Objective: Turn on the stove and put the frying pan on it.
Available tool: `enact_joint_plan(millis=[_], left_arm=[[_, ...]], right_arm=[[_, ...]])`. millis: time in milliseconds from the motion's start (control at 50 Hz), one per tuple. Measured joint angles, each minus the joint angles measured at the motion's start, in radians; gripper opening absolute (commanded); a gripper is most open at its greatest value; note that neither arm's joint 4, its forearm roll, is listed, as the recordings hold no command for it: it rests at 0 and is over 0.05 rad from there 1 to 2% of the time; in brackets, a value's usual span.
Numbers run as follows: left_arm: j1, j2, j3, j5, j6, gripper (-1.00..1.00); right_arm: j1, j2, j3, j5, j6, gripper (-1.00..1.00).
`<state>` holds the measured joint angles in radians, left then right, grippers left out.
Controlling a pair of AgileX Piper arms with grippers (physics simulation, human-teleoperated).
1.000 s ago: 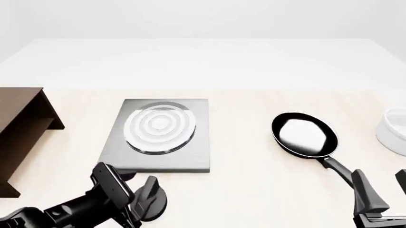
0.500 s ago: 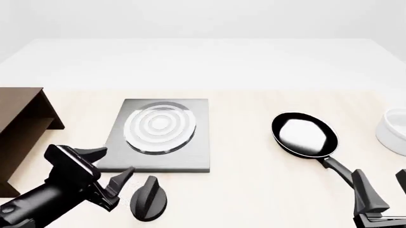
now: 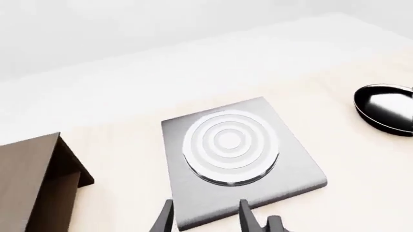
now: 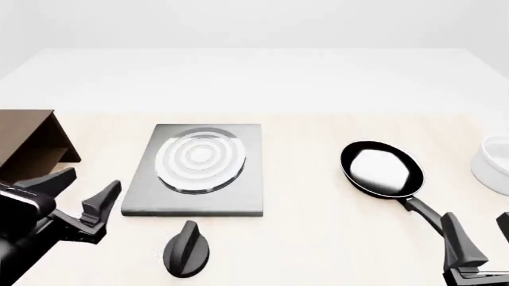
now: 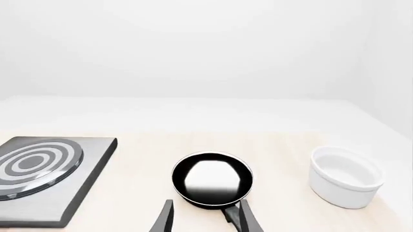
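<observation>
The stove (image 4: 199, 173) is a flat grey metal plate with silver ring burners, left of centre on the table. Its black oval knob (image 4: 185, 250) lies in front of it, touched by nothing. My left gripper (image 4: 83, 189) hangs open and holds nothing, left of the stove's front left corner and apart from the knob. In the left wrist view the stove (image 3: 239, 159) lies beyond the open left gripper (image 3: 205, 220). The black frying pan (image 4: 382, 168) sits to the right, handle pointing toward my open right gripper (image 4: 481, 235). In the right wrist view the frying pan (image 5: 212, 179) lies just ahead of the right gripper (image 5: 203, 218).
A brown wooden shelf (image 4: 28, 149) stands at the left edge, close behind the left gripper. A white bowl (image 4: 493, 164) sits at the right edge beyond the pan, also seen as the bowl (image 5: 345, 176) in the right wrist view.
My left gripper has swung left from over the knob to beside the stove's front left corner, leaving the knob uncovered. The right arm and pan have not moved.
</observation>
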<state>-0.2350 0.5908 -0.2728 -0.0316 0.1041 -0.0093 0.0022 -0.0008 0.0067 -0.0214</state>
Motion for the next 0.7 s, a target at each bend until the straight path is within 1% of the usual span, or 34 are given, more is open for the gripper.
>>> enact_joint_plan(millis=[100,140,240,320,480,600,700], left_arm=[[0.058,-0.079,0.010,-0.005,-0.032,1.00],[0.082,-0.108,0.019,-0.011,-0.034,1.00],[0.141,-0.171,0.060,-0.036,-0.048,1.00],[0.182,-0.200,0.095,-0.067,-0.074,1.00],[0.247,-0.229,0.159,-0.138,-0.102,1.00],[0.292,-0.220,0.209,-0.215,-0.117,1.00],[0.319,-0.189,0.235,-0.278,-0.123,1.00]], right_arm=[[0.000,0.000,0.000,0.000,-0.001,1.00],[-0.001,-0.001,0.000,0.000,-0.001,1.00],[-0.001,0.000,0.000,-0.001,-0.002,1.00],[-0.002,0.000,-0.001,-0.001,-0.004,1.00],[-0.005,0.001,-0.001,-0.002,-0.008,1.00],[-0.007,0.008,-0.001,-0.003,-0.010,1.00],[-0.009,0.069,0.000,-0.043,-0.001,1.00]])
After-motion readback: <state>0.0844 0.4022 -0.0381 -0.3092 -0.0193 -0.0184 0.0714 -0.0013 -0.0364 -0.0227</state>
